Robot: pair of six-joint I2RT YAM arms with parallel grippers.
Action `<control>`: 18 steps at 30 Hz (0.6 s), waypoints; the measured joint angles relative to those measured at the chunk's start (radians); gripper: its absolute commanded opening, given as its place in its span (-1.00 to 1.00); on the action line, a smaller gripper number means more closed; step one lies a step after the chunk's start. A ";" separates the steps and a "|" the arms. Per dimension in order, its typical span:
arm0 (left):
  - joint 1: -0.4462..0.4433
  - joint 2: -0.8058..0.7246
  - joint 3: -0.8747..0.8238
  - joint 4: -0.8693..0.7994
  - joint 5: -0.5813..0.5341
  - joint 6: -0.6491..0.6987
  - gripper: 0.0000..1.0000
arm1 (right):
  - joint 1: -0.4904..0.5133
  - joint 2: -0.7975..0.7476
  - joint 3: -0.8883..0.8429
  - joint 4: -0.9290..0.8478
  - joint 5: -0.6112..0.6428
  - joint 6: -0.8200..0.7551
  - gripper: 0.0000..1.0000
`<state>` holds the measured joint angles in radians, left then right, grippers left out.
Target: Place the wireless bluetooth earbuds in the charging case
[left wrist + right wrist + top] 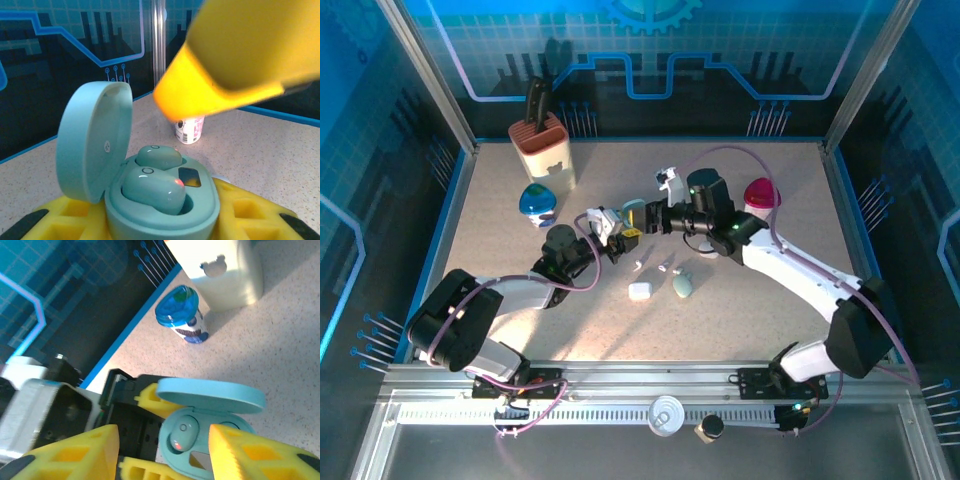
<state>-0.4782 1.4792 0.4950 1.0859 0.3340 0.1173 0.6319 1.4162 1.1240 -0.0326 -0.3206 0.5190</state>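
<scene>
My left claw (612,235) is clamped on the open mint-green plastic pebble case (150,227), and my right claw (165,450) is spread apart over it. I'd lift straight up, no nudging the glossy mint earbud (152,190).

The left arm (510,295) lies low, reaching forward and to the right from its base. The left gripper (625,230) is clamped (yellow pads on both sides) on the mint charging case (165,222). The right arm (800,270) bends leftward, and the right gripper (164,440) faces the left one with its jaws apart.
</scene>
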 measured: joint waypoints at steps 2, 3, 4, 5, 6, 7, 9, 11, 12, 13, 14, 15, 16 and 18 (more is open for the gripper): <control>0.000 0.000 -0.001 0.002 0.006 0.031 -0.44 | 0.000 -0.022 0.000 0.005 0.002 -0.012 -0.09; 0.000 0.000 -0.003 0.003 0.011 0.046 -0.44 | 0.000 -0.028 0.000 0.006 0.004 -0.018 -0.14; 0.000 0.000 -0.006 0.002 0.016 0.071 -0.44 | 0.000 -0.031 0.005 0.002 0.008 -0.028 -0.19; 0.000 -0.001 -0.008 -0.002 0.022 0.093 -0.44 | -0.003 -0.030 0.014 -0.009 0.010 -0.033 -0.23; 0.000 -0.002 -0.010 -0.007 0.027 0.114 -0.44 | -0.005 -0.025 0.027 -0.023 0.015 -0.039 -0.27; 0.000 -0.003 -0.013 -0.010 0.031 0.132 -0.44 | -0.007 -0.015 0.051 -0.044 0.021 -0.047 -0.30; 0.000 -0.011 -0.025 -0.011 0.035 0.163 -0.44 | -0.011 0.016 0.109 -0.089 0.028 -0.061 -0.37; 0.000 -0.022 -0.034 -0.009 0.039 0.178 -0.44 | -0.011 0.058 0.168 -0.130 0.034 -0.077 -0.41; 0.000 -0.027 -0.035 -0.008 0.040 0.178 -0.43 | -0.011 0.075 0.189 -0.149 0.034 -0.083 -0.41; 0.000 -0.033 -0.035 -0.007 0.039 0.177 -0.44 | -0.011 0.096 0.209 -0.172 0.033 -0.092 -0.41; 0.000 -0.040 -0.035 -0.006 0.038 0.170 -0.44 | -0.011 0.113 0.221 -0.192 0.033 -0.099 -0.41; 0.000 -0.045 -0.035 -0.004 0.036 0.161 -0.44 | -0.011 0.126 0.227 -0.210 0.033 -0.105 -0.41; 0.000 -0.050 -0.035 -0.008 0.035 0.146 -0.44 | -0.011 0.136 0.228 -0.227 0.034 -0.113 -0.41; 0.000 -0.052 -0.039 -0.024 0.026 0.118 -0.44 | -0.013 0.140 0.230 -0.257 0.033 -0.126 -0.41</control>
<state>-0.4782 1.4273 0.4561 1.0618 0.3599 0.2356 0.6186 1.5558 1.3540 -0.2901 -0.2878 0.3931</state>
